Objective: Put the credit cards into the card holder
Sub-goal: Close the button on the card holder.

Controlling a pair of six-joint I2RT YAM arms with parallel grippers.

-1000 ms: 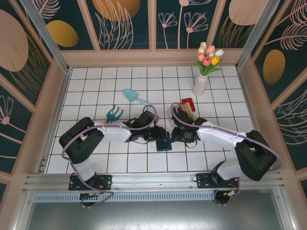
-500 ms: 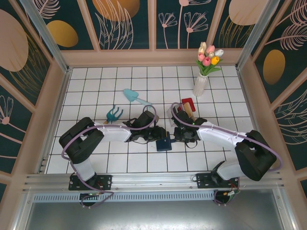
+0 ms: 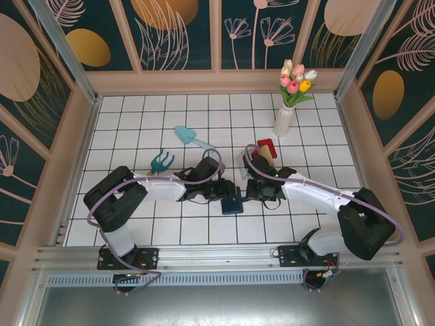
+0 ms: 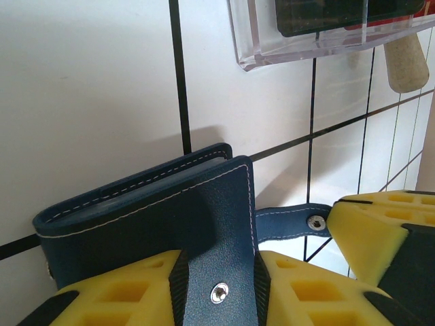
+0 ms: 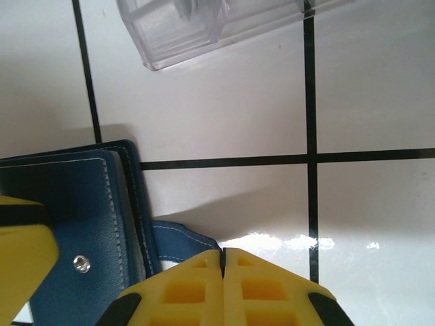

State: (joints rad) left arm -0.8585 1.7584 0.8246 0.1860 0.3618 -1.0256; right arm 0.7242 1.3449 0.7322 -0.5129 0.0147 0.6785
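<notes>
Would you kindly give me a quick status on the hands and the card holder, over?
Left hand part open over card holder. Right hand shut on its snap tab. Cards sitting in clear rack. Nothing in the way.

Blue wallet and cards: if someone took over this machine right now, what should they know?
Left gripper: jaws part open over the wallet's cover.
Right gripper: jaws shut at the end of its snap tab; whether they pinch it is unclear.
The wallet is closed on the table; cards sit in the clear rack beyond it.
Done: grippers at the wallet. Left: open it, slot the cards in.
</notes>
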